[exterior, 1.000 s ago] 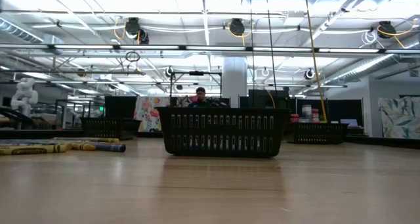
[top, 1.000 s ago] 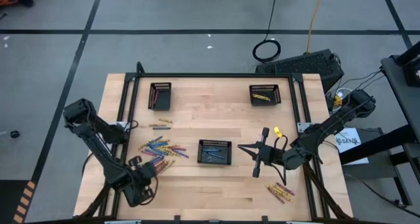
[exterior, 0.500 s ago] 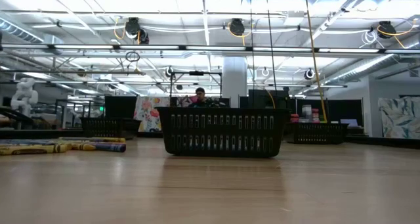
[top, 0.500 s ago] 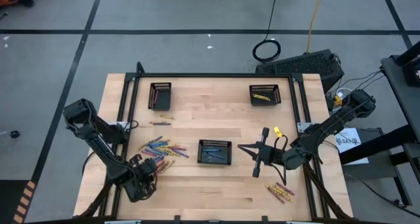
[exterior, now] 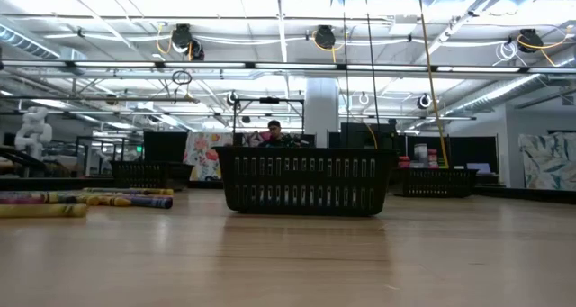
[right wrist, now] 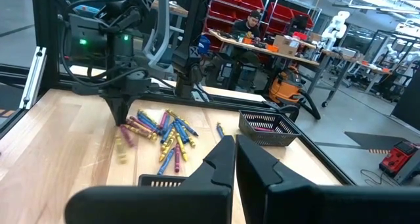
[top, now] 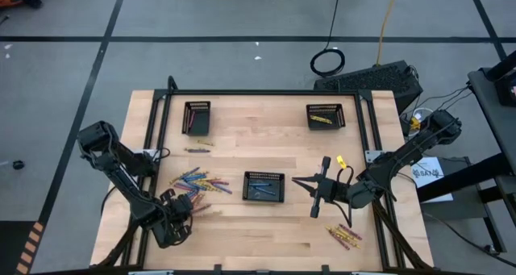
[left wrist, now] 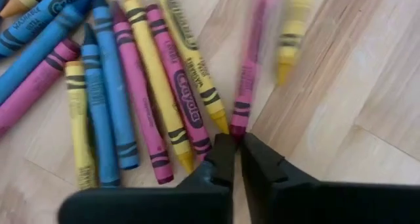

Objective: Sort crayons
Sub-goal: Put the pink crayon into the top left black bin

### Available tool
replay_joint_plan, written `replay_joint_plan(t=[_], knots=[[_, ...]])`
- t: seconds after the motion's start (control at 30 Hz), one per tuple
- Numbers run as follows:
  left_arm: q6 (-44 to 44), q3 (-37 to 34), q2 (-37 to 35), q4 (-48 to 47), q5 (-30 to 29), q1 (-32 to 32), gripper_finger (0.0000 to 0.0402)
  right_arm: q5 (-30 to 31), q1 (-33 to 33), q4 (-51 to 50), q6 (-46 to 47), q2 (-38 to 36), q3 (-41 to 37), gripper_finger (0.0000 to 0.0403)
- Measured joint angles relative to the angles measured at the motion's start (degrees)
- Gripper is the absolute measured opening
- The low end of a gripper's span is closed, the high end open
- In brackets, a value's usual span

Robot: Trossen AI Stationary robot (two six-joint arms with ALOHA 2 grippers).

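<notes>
A: What is the left gripper doing?

B: Its two dark fingers are pinched together with nothing between them. In the left wrist picture the tips sit at bottom centre, right at the lower end of a magenta crayon that runs up toward the top edge.

A: And around it?

B: More crayons fan out to the upper left of that frame, blue, pink and yellow, lying side by side on the wooden table. A blurred yellow crayon lies near the top, right of centre.

A: From above?

B: The left gripper is at lower left, at the lower edge of the main crayon pile. Just right of the pile, near the centre, stands a black tray with crayons inside. Another tray sits upper left, a third tray upper right holding yellow ones.

A: The right arm?

B: The right gripper is clenched empty, right of the centre tray. A small crayon cluster lies at lower right.
</notes>
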Motion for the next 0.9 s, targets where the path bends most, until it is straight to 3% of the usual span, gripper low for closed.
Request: replay_joint_plan(t=[0.27,0.43,0.9], knots=[[0.4,3.3,-1.1,-7.3,4.2,-0.6,0.0002,0.0,0.0,0.0,0.0,0.0,0.0,0.0000],[-0.2,5.2,-5.6,-12.1,2.1,-0.5,0.0000,0.0,0.0,0.0,0.0,0.0,0.0,0.0000],[-4.7,5.4,-21.7,-16.0,-27.6,2.0,0.0000,0.0,0.0,0.0,0.0,0.0,0.0,0.0000]])
